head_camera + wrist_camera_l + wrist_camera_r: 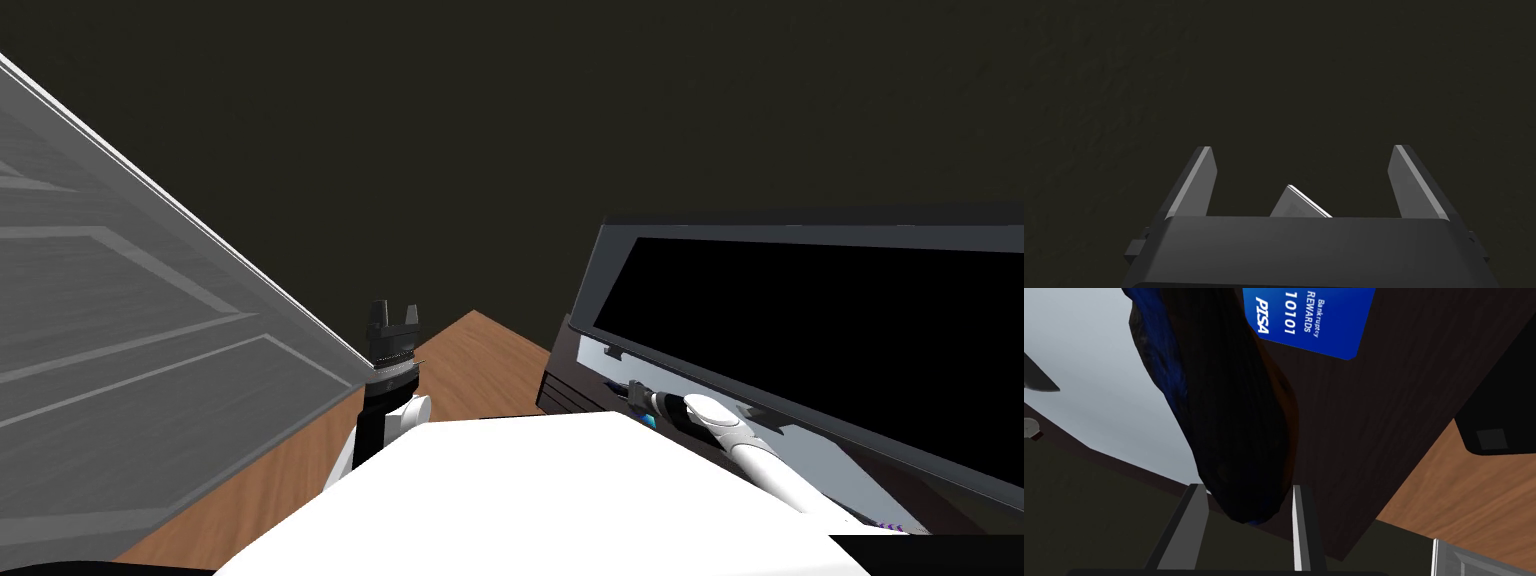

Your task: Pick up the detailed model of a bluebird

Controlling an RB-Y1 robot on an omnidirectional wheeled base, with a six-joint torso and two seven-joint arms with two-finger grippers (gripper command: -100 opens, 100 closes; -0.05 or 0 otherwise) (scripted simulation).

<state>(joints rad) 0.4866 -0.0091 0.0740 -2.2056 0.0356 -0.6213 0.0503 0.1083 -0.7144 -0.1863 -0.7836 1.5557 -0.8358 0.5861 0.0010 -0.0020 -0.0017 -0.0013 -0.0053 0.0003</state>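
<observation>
The bluebird model sits at the edge of the table, its end pressed between the fingers of the right hand. A card lies just beyond it. A screen stands alongside. At left, the left hand hangs beside a door, above the floor.

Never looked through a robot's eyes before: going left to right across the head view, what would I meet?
Grey panelled door → left gripper, fingers open → near corner of the dark cabinet → right arm, stretched over that cabinet.
</observation>
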